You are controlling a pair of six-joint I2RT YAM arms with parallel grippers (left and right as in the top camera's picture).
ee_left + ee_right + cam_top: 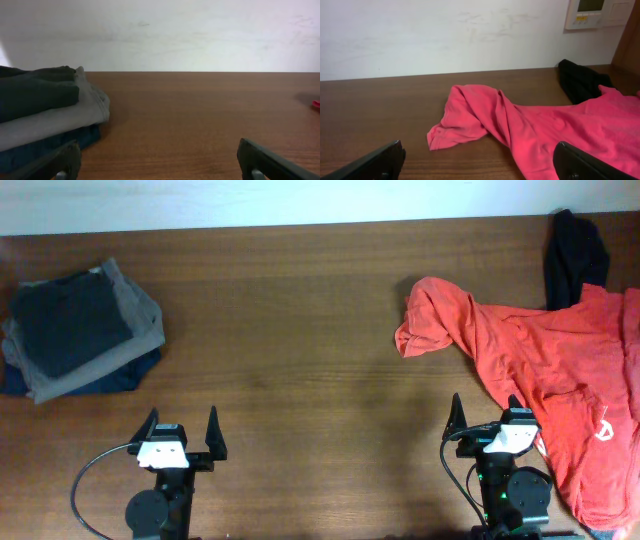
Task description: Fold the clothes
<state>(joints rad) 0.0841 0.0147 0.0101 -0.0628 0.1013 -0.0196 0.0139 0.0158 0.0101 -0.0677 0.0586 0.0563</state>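
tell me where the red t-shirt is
In the overhead view the coral-red T-shirt lies unfolded at the right of the table, just ahead of the right gripper, with the small black garment at its far edge.

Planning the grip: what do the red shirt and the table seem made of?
The coral-red T-shirt looks like thin matte knit, probably cotton jersey: soft wrinkles. The table looks like wood or laminate: brown grain, slight sheen.

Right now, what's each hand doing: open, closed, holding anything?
Left hand: open, holding nothing.
Right hand: open, holding nothing.
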